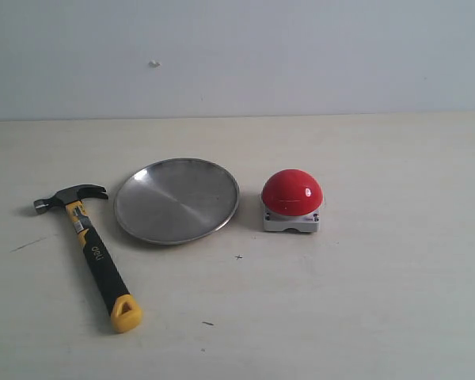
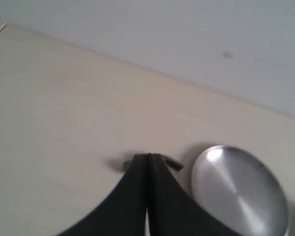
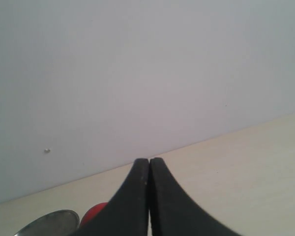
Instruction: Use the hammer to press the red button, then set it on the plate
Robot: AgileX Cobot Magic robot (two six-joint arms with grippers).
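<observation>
Evidently stood at the pick-up step: found the hammer [image 1: 91, 249] lying ungrasped left of the plate [image 1: 176, 199], the red button [image 1: 291, 192] right of it. Saw left gripper [image 2: 148, 158] and right gripper [image 3: 149, 161] closed, empty. Probably needed the left opened over the hammer.

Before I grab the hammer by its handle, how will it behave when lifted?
The hammer looks rigid and probably head-heavy: its steel head sits at one end, so gripping near the yellow tip may let it droop. The black grip looks rubbery, likely not slippery.
</observation>
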